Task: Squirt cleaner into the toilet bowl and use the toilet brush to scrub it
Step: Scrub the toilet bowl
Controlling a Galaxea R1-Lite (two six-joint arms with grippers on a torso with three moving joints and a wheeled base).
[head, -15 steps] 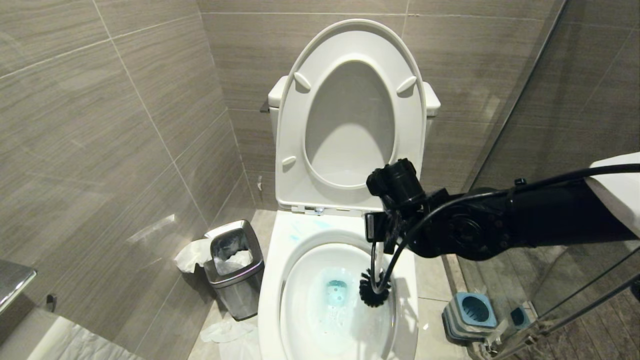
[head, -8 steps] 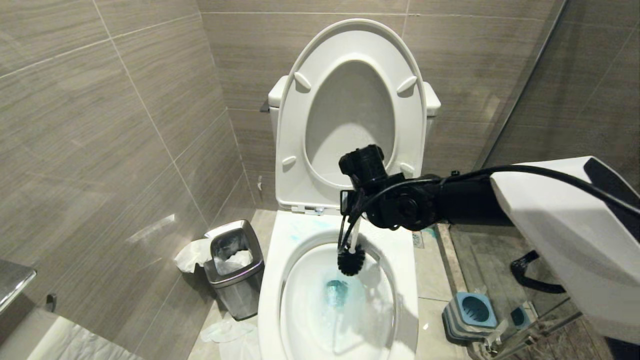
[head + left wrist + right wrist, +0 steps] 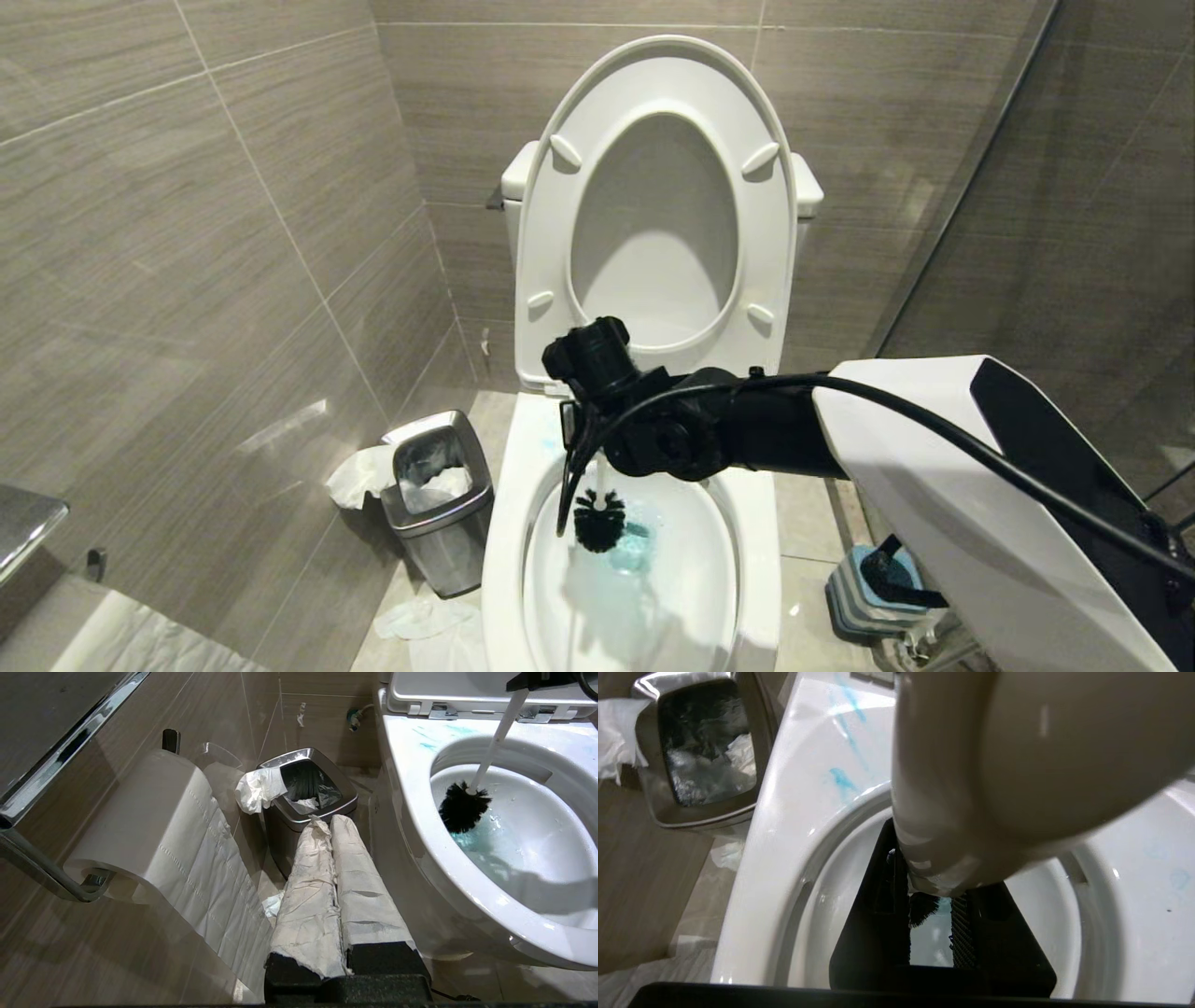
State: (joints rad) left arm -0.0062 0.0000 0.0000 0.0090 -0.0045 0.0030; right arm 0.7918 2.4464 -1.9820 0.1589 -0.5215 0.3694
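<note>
The white toilet bowl (image 3: 509, 532) stands open, its seat and lid (image 3: 653, 75) raised against the tank. Turquoise cleaner (image 3: 637, 546) tints the water, and pale blue smears (image 3: 840, 781) mark the rim. My right gripper (image 3: 586, 443) reaches in from the right and is shut on the toilet brush's white handle (image 3: 495, 742). The black bristle head (image 3: 598, 521) hangs inside the bowl at its back left, just above the blue water. In the right wrist view the handle's rounded end (image 3: 994, 765) fills the frame between the fingers of my gripper (image 3: 934, 877). My left gripper (image 3: 327, 821), wrapped in paper, is shut and held out near the toilet paper roll.
A small steel bin (image 3: 439, 504) with crumpled tissue stands on the floor left of the bowl. A toilet paper roll (image 3: 154, 812) hangs on the left wall. The blue-grey brush holder (image 3: 864, 597) sits on the floor at the right, by the glass partition.
My right arm has swept the brush head from the bowl's right side round the back to its left. The left arm has kept still.
</note>
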